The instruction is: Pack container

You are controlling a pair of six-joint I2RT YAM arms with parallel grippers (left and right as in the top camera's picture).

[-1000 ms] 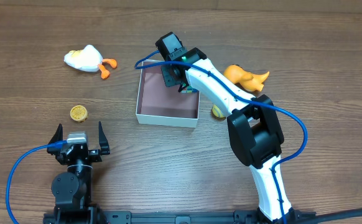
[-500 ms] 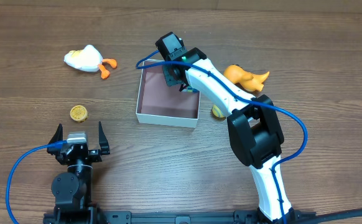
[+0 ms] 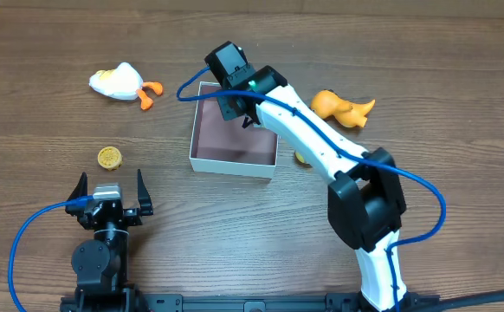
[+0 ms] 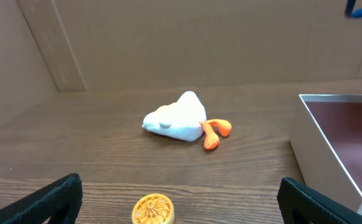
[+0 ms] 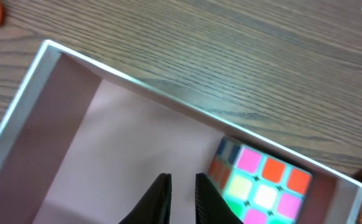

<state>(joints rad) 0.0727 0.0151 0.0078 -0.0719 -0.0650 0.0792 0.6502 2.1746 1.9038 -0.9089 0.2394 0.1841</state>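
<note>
The container [image 3: 232, 164] is a shallow white-walled box with a dusty pink inside, at mid-table. It also shows in the right wrist view [image 5: 137, 84] and in the left wrist view [image 4: 330, 134]. A colourful puzzle cube [image 5: 262, 183] lies in its far right corner; overhead the arm hides it. My right gripper [image 3: 237, 108] hovers over the box's back part. Its fingers [image 5: 182, 199] are nearly together and empty, just left of the cube. My left gripper [image 3: 111, 186] rests open and empty near the front left [image 4: 181, 211].
A white toy duck with orange feet [image 3: 118, 81] [image 4: 178, 118] lies at the back left. A yellow wheel-like disc [image 3: 109, 157] [image 4: 153, 211] sits ahead of my left gripper. An orange toy duck [image 3: 343, 107] lies right of the box. A small yellow piece [image 3: 302, 157] peeks from under the right arm.
My right arm has shifted a little to the left and toward the back over the box. The left arm and the toys have not moved.
</note>
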